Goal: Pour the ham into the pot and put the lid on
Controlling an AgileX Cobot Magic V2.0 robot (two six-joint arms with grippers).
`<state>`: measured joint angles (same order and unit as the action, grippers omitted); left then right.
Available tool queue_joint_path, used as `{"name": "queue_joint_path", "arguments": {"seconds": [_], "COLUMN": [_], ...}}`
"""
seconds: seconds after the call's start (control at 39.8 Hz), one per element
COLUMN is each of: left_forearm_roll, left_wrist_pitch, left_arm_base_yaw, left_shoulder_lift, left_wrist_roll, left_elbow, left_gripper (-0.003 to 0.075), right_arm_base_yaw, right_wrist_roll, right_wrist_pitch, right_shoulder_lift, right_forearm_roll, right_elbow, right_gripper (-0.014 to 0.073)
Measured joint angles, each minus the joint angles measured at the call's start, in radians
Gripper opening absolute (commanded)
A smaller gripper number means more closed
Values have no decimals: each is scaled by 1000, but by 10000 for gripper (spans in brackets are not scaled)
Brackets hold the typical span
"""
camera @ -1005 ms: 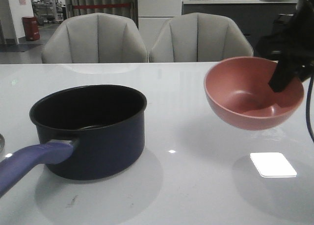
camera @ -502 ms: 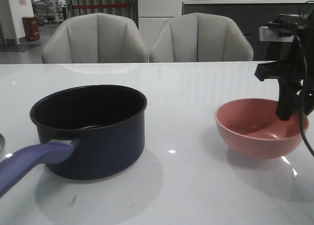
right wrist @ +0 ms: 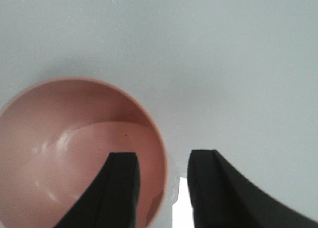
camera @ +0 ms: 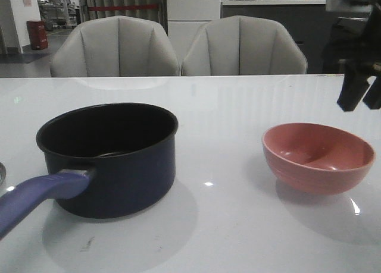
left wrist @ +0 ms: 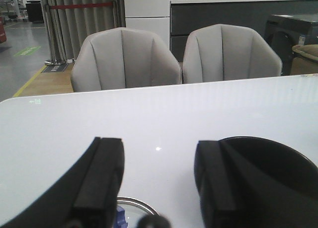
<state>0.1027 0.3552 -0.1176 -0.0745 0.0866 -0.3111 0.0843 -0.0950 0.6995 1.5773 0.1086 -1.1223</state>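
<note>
The dark navy pot (camera: 113, 166) stands at the left of the table, its purple-blue handle (camera: 36, 195) pointing toward the front left. Its black inside looks dark, and no ham shows in any view. In the left wrist view my left gripper (left wrist: 159, 142) is open over the table. The pot's rim (left wrist: 268, 156) lies just behind one finger. The lid (left wrist: 136, 208) shows as a steel rim and glass edge low between the fingers. My right gripper (camera: 359, 105) hangs open above and to the right of the pink bowl (camera: 318, 157), holding nothing.
The pink bowl (right wrist: 64, 153) sits upright and empty on the white table (camera: 238, 112), with my right gripper (right wrist: 162, 155) over its rim. Two grey chairs (camera: 178, 47) stand behind the table's far edge. A bright light patch (right wrist: 179, 203) reflects beside the bowl.
The right gripper lowered the pink bowl from the air onto the table, let go of it, and rose up and to the right. The pot has not moved.
</note>
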Motion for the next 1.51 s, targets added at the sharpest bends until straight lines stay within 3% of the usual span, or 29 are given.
{"name": "queue_joint_path", "arguments": {"seconds": [0.25, 0.55, 0.95, 1.08, 1.28, 1.51], "left_forearm_roll": [0, 0, 0, 0, 0, 0], "left_wrist_pitch": [0, 0, 0, 0, 0, 0], "left_arm_base_yaw": [0, 0, 0, 0, 0, 0], "left_shoulder_lift": [0, 0, 0, 0, 0, 0], "left_wrist_roll": [0, 0, 0, 0, 0, 0], "left_elbow": [0, 0, 0, 0, 0, 0], "left_gripper": [373, 373, 373, 373, 373, 373], "right_arm_base_yaw": [0, 100, 112, 112, 112, 112], "right_wrist_roll": [-9, -35, -41, -41, -41, -41], "right_wrist_pitch": [-134, -329, -444, -501, -555, -555], "right_shoulder_lift": [-346, -807, -1338, -1424, -1449, -1449], "right_forearm_roll": [63, 77, 77, 77, 77, 77], "right_elbow": [222, 472, 825, 907, 939, 939], "right_gripper": [366, 366, 365, 328, 108, 126]}}
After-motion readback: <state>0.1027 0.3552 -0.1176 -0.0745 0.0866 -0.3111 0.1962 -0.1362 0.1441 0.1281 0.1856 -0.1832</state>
